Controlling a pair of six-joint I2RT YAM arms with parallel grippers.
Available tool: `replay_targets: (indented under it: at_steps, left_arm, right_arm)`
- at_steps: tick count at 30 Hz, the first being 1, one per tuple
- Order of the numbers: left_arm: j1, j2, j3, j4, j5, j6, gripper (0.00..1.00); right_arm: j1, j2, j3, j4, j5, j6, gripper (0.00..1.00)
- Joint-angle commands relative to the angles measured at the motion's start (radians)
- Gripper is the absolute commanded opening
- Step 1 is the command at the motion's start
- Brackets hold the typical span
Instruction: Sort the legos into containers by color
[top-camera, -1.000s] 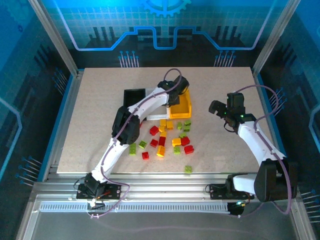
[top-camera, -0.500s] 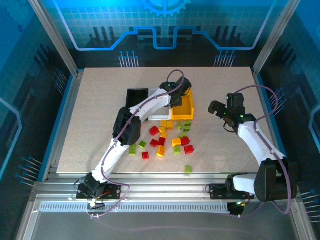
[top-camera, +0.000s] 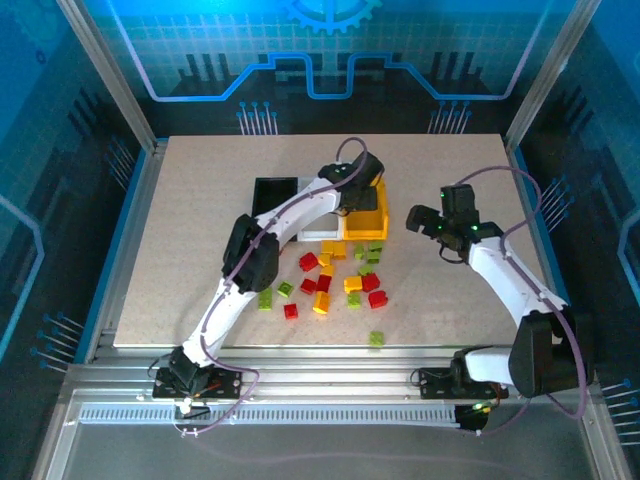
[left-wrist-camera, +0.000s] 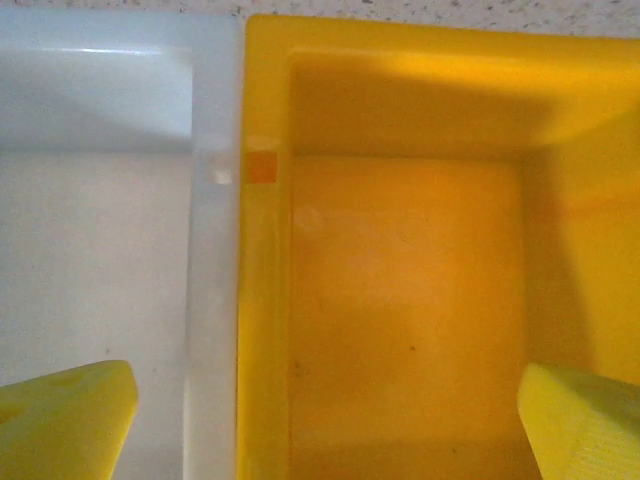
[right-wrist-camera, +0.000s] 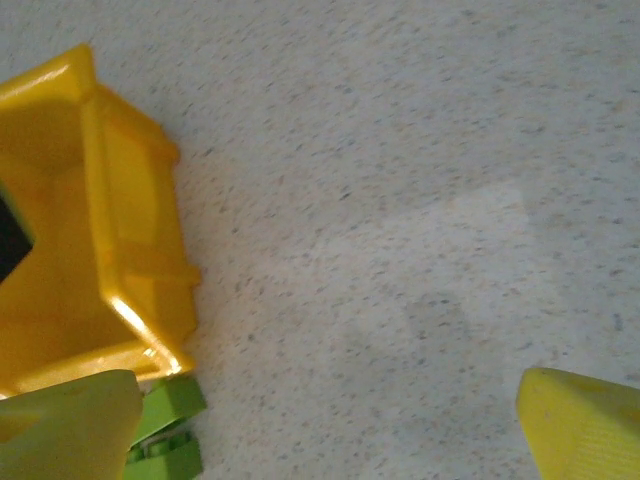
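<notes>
Legos (top-camera: 352, 284) lie loose on the tabletop (top-camera: 200, 250), on the near side of the bins, none between either pair of fingers. Left fingers (left-wrist-camera: 65, 415) spread wide, empty, directly over the yellow bin (left-wrist-camera: 400, 320); white bin (left-wrist-camera: 100, 250) touches its left wall. Right fingers (right-wrist-camera: 580, 420) apart, empty, over bare tabletop just right of the yellow bin, green legos (right-wrist-camera: 165, 425) by one tip. Count: three bins incl. black bin (top-camera: 272, 190); roughly six red, eight green, six yellow-orange bricks.

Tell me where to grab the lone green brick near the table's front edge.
Pinch the green brick across its two side walls, coming straight down from above. It lies flat on the table, set apart from the other bricks, so both sides look free.
</notes>
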Motion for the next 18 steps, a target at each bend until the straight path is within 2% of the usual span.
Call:
replay_targets:
  at_steps: [1,5,8,13,18]
  left_arm:
    - [0.01,-0.199,-0.107,0.107,0.051,-0.015,0.99]
    - [0.022,-0.389,-0.33,0.209,0.082,0.005,0.99]
    - [0.028,-0.523,-0.506,0.27,0.092,0.014,0.99]
    - [0.029,-0.682,-0.762,0.353,0.132,-0.011,0.99]
    - [0.03,-0.76,-0.915,0.389,0.168,-0.047,0.99]
  right_arm:
    - [0.091,0.041,0.052,-0.073,-0.038,-0.041,0.94]
    - [0.239,0.13,0.097,-0.108,-0.039,-0.073,0.89]
    - [0.31,0.18,0.106,-0.096,-0.015,-0.046,0.87]
    - [0.349,0.264,0.118,-0.101,0.074,0.043,0.82]
    - [0.349,0.311,0.128,-0.074,0.094,0.058,0.76]
